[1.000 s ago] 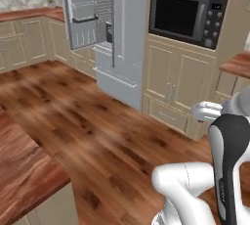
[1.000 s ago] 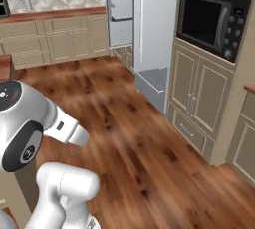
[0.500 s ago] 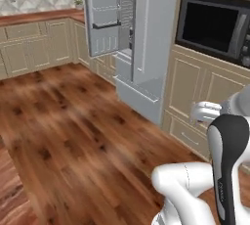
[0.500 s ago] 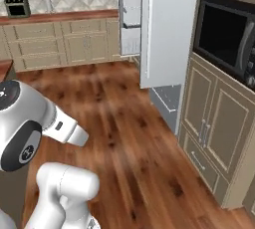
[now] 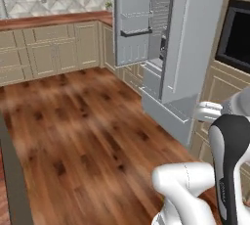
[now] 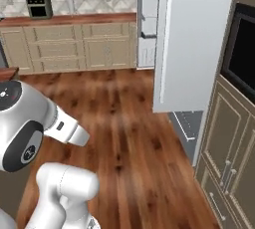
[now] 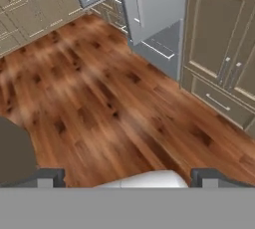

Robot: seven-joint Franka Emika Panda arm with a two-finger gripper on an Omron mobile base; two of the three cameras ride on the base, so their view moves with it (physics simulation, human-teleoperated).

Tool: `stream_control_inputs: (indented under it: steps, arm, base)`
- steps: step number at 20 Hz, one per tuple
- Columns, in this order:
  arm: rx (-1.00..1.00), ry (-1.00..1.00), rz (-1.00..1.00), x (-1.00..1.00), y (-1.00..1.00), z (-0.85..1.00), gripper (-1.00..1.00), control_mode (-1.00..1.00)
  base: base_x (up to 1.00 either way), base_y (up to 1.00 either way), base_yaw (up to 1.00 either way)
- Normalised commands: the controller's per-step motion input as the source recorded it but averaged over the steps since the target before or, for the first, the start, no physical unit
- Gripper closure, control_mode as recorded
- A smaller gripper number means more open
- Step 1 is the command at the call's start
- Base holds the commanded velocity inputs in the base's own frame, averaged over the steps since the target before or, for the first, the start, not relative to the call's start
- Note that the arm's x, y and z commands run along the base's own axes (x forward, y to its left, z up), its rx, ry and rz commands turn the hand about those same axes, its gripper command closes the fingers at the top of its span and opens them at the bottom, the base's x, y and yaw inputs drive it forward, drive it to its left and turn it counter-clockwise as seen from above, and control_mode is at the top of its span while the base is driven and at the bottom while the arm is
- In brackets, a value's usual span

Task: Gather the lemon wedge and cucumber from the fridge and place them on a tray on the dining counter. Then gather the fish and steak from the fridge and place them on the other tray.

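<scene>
Fridge (image 5: 190,48) stood ahead of the claw (image 7: 127,175), doors open, well apart across wood floor; claw spread wide, holding nothing.

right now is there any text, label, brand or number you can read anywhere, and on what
None can be read.
fridge: plain grey doors, no brand or label.
oven: dark glass front, no digits visible.
small appliance on the counter: front markings too small and blurred to read.
arm joint: a small mark, too blurred to read.
</scene>
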Motion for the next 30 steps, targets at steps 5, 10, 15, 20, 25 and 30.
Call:
stream_control_inputs:
  steps: [5,10,15,20,25,30]
  arm:
    - [0.00,0.00,0.00,0.00,0.00,0.00,-1.00,1.00]
    - [0.00,0.00,0.00,0.00,0.00,0.00,-1.00,1.00]
    - [0.00,0.00,0.00,0.00,0.00,0.00,-1.00,1.00]
    - [0.00,0.00,0.00,0.00,0.00,0.00,-1.00,1.00]
    - [0.00,0.00,0.00,0.00,0.00,0.00,-1.00,1.00]
    - [0.00,0.00,0.00,0.00,0.00,0.00,-1.00,1.00]
  base:
    - [1.00,0.00,0.16]
    - [1.00,0.10,0.00]
    - [1.00,0.30,-0.07]
    - [0.90,0.25,-0.20]
    - [0.80,0.08,-0.28]
    - [0.66,0.00,-0.34]
